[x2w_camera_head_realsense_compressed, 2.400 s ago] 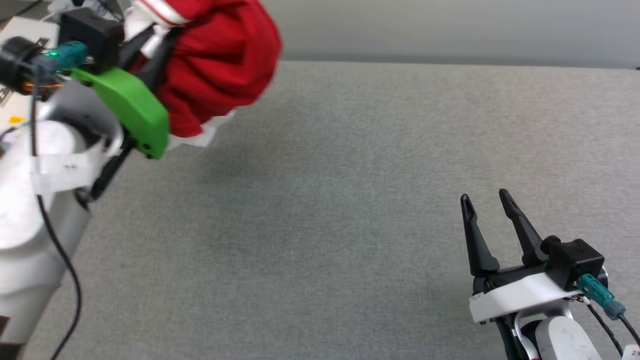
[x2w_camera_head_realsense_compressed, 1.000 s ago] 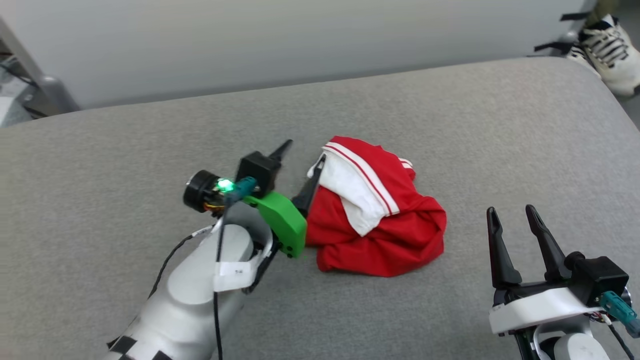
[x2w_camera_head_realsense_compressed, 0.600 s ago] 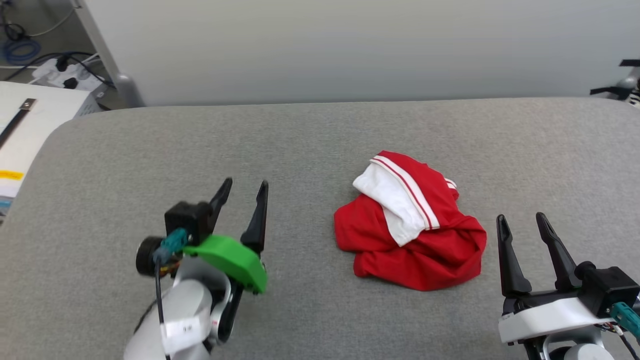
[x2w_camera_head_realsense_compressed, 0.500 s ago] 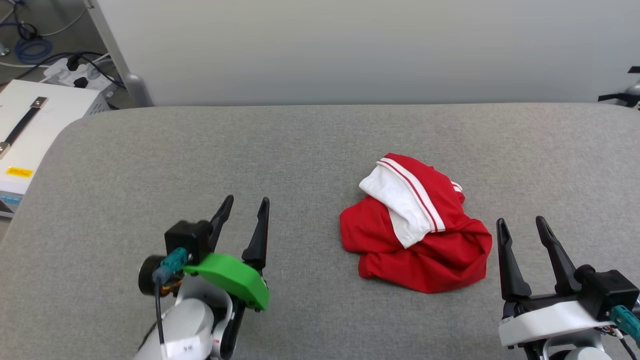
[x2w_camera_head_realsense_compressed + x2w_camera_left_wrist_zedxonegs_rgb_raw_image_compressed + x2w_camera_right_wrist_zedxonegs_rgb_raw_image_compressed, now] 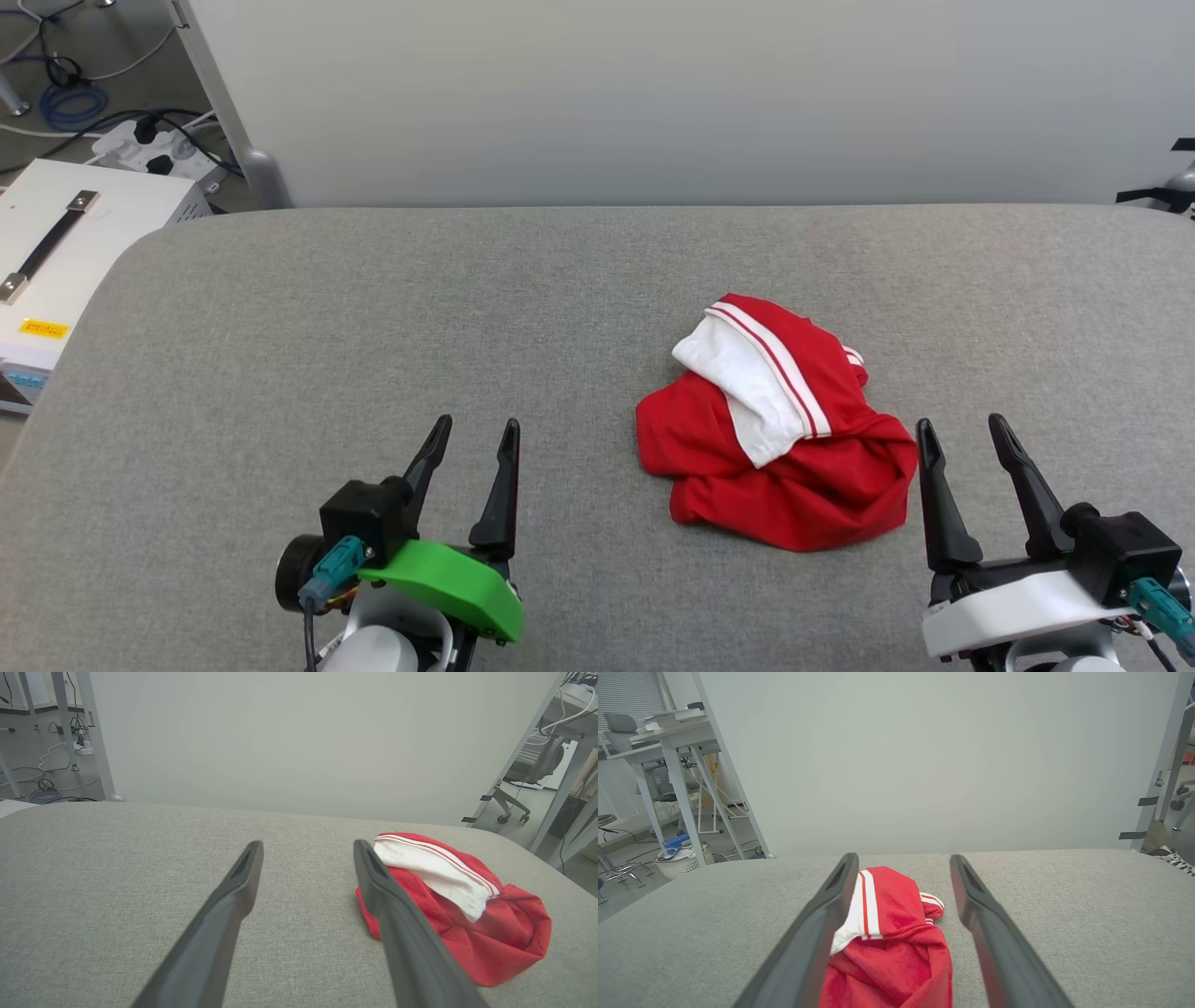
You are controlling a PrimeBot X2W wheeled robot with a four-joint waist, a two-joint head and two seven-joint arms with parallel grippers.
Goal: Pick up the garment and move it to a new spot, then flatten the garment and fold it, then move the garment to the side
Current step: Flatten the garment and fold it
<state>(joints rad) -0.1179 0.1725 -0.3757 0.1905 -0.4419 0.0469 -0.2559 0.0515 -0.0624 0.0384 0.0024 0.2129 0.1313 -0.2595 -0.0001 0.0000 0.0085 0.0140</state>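
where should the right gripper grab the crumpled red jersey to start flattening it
Probably the white sleeve draped on top of the jersey. Its striped trim is a raised, free edge, unlike the bunched red folds below. Come down from above on the heap's right side, where the open right gripper sits closest.

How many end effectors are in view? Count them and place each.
2. The left end effector, open, sits left of the garment; the right end effector, open, is by its right edge. None hidden.
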